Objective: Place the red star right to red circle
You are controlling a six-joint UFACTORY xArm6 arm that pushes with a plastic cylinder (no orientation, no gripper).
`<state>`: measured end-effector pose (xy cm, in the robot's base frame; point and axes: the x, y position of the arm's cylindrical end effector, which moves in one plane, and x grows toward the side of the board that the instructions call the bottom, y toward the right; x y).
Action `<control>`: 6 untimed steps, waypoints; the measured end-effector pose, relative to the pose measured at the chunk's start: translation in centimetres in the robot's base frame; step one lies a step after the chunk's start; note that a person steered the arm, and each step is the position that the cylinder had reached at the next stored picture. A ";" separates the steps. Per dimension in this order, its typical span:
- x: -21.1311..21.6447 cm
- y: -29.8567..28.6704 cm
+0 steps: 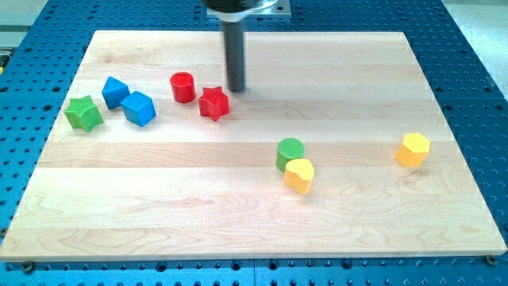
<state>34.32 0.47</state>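
The red star point(213, 103) lies on the wooden board point(254, 206), just right of and slightly below the red circle point(183, 86), with a small gap between them. My tip point(236, 90) stands just to the upper right of the red star, close to it but apart. The rod rises straight to the view's top.
Two blue blocks point(116, 91) point(139, 108) and a green star point(83, 114) sit at the view's left. A green circle point(290, 152) touches a yellow heart point(299, 175) near the middle. A yellow hexagon point(413, 149) sits at the right.
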 end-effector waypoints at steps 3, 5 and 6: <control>7.9 -8.9; 5.3 -7.0; 5.3 -8.0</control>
